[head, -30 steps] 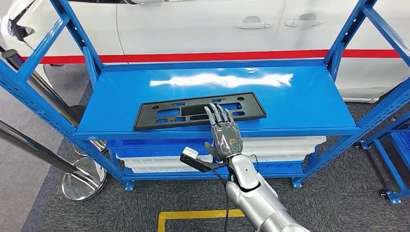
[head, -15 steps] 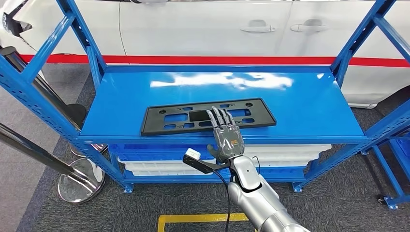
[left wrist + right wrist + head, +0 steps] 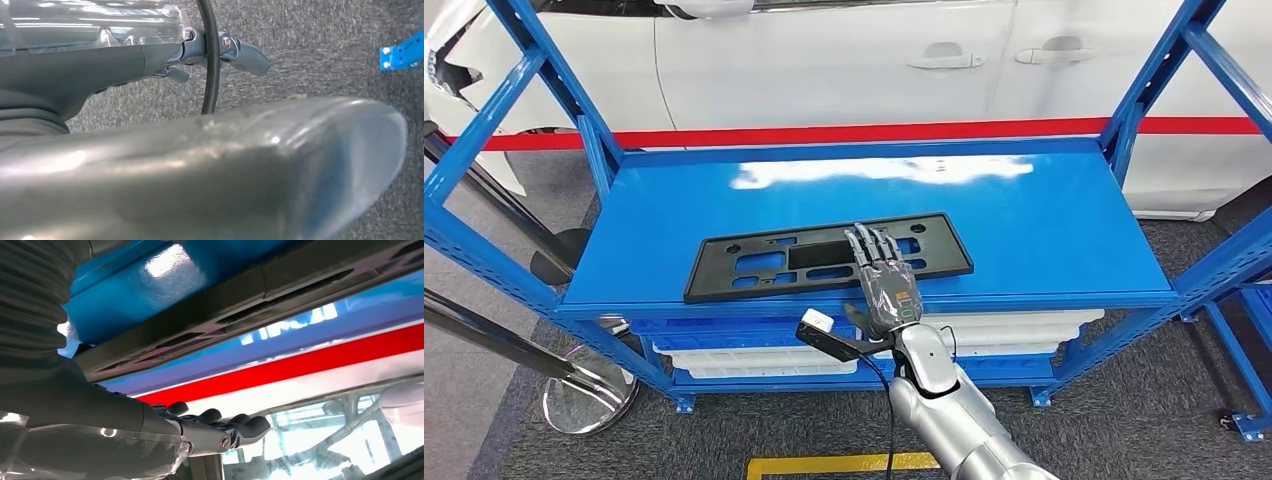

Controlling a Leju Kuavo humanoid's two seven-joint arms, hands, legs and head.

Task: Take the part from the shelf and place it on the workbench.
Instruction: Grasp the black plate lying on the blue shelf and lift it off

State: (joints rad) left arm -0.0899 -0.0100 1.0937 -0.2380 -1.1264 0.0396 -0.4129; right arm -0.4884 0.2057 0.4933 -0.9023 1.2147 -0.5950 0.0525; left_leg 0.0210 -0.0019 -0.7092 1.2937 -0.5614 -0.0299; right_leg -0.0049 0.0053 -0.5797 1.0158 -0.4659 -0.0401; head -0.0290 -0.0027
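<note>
The part is a flat black slotted plate (image 3: pixel 754 265) lying along the front edge of the blue shelf (image 3: pixel 1044 230). My right hand (image 3: pixel 886 285) reaches in from below with straight, spread fingers over the plate's near edge, right of its middle, and grips nothing. In the right wrist view the plate (image 3: pixel 225 305) runs as a dark bar on the blue shelf, with a gap between it and the right hand (image 3: pixel 210 427). My left hand (image 3: pixel 150 55) hangs over grey carpet, thumb out, with nothing in it.
A white car (image 3: pixel 824 60) with a red stripe stands close behind the shelf. Blue uprights (image 3: pixel 544 60) frame both ends. White bins (image 3: pixel 764 360) sit on the lower level. A chrome post base (image 3: pixel 589 390) stands at the left, and yellow floor tape (image 3: pixel 834 465) lies near my feet.
The whole picture has shifted, so the camera moved. My right hand stays spread over the plate's near edge, fingers reaching slightly further across it.
</note>
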